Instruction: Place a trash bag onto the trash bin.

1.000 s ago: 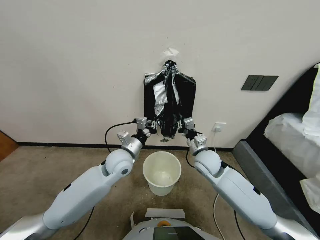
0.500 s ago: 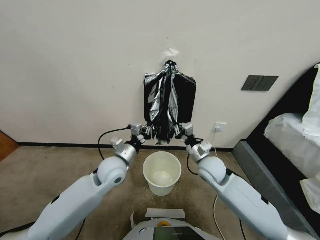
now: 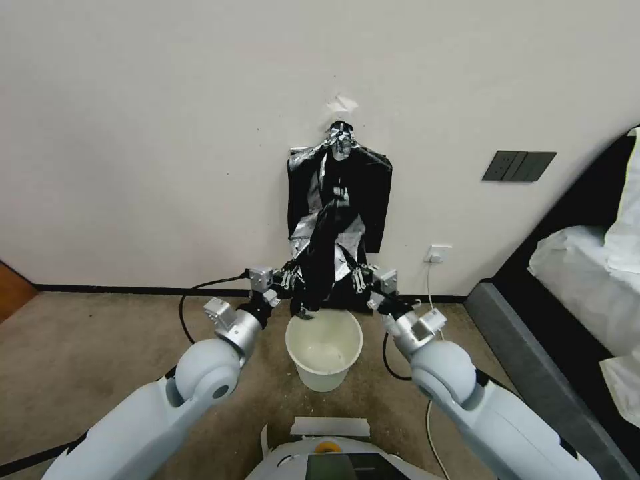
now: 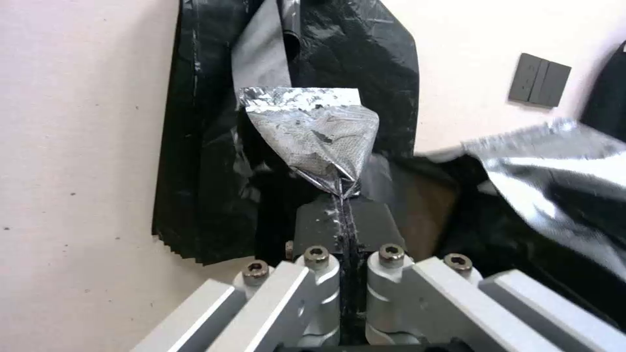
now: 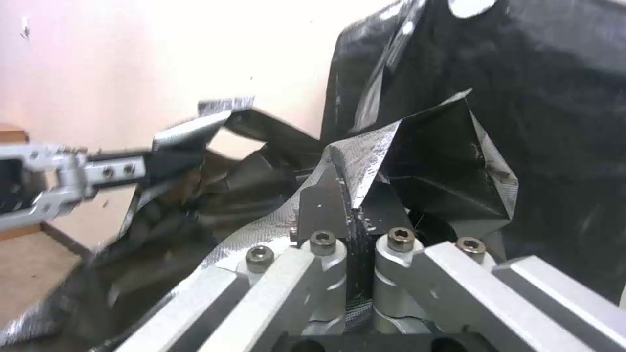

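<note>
Floor (image 3: 93,347): brown, a bit speckled, meets white wall at dark strip along bottom.

Trash bin (image 3: 325,347) stands upright on floor, near wall, in middle. Round, cream-white, open top.

Strip of white tape (image 3: 331,426) lies flat on floor, just in front of bin, apart from it.

Black cable (image 3: 190,299) runs over floor on left side. White cable (image 3: 430,427) trails on floor on right side.

Grey bed base (image 3: 527,373) sits on floor at right.

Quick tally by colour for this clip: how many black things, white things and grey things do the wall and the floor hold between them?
Black: 2, bag stack and cable.
White: 5, bin, socket, cable and two bits of tape.
Grey: 2, switch plate and bed base.
Total: 9.
</note>
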